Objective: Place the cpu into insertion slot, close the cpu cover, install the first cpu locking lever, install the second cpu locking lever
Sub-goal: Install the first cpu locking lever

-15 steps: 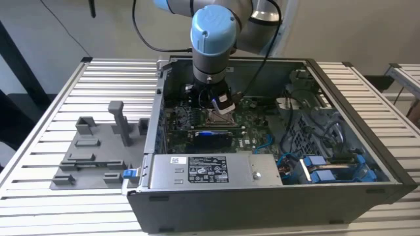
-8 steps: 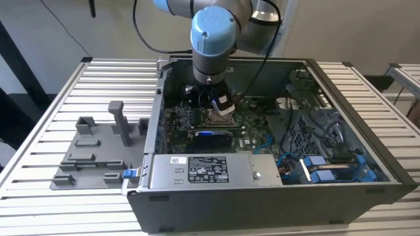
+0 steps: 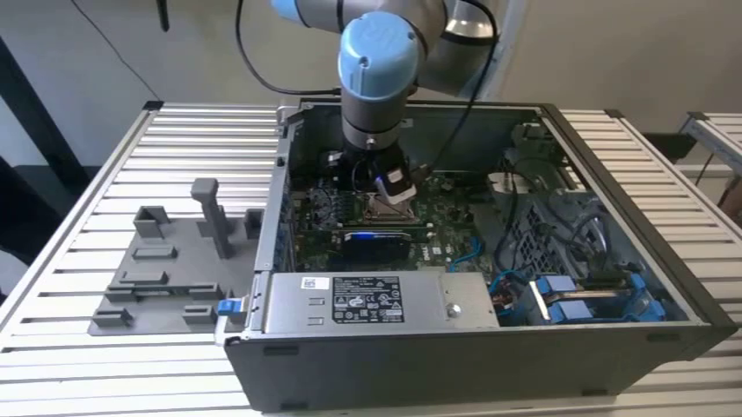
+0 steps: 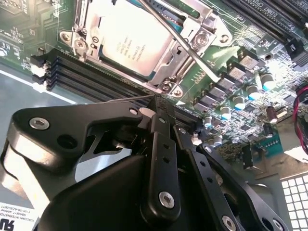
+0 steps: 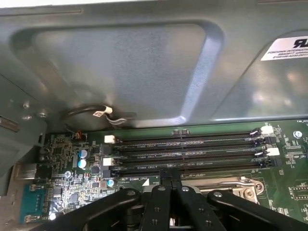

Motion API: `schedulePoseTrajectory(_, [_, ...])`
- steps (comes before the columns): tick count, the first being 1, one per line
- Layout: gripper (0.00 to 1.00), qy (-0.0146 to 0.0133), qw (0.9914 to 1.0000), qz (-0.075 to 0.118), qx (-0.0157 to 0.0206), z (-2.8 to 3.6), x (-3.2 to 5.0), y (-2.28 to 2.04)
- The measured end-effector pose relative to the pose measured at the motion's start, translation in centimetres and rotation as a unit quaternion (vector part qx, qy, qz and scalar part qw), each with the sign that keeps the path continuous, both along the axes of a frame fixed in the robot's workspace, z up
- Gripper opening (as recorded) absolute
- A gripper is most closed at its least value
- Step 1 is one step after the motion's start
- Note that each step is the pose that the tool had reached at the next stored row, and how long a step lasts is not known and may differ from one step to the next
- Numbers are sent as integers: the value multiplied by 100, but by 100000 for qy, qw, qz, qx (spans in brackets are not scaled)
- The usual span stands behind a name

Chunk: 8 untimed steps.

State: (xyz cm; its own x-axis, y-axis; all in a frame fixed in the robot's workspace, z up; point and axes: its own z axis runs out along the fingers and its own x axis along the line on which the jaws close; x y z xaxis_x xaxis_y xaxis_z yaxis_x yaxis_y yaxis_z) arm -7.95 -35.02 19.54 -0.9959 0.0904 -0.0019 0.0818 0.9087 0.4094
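Set inside an open computer case (image 3: 545,111) on the slatted worktop (image 3: 139,156), low over the green motherboard (image 4: 29,24). In the second wrist view, finds the cpu (image 4: 130,45) lying flat in the insertion slot (image 4: 169,87), framed by the cpu cover (image 4: 199,29), apparently folded down around it. Across one corner of that cover, a locking lever (image 4: 192,53), slanting and seemingly not latched.

Holds the end effector (image 4: 158,102) clenched, tips drawn together just beside the socket's edge and above the memory slots (image 4: 96,77). Meets a thin metal rod (image 4: 125,99) right at those tips; cannot tell whether pinched or merely touched. Probably the other lever, so likely somewhere in the lever steps, with placing and covering done.

Risks from here, as a judgement only:
- Losing the springy rod from so narrow a hold and letting it snap back.
- Missing the retaining hook by pushing along the wrong arc.
- Scraping the memory slots or the nearby capacitors (image 4: 240,102) by dipping too low.
- Loading the cover unevenly and stressing the socket beneath.
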Motion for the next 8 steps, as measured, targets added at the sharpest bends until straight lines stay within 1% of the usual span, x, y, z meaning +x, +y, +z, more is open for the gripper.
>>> schedulePoseTrajectory(8, [11,-1,100000,2,-2,-3,41,0])
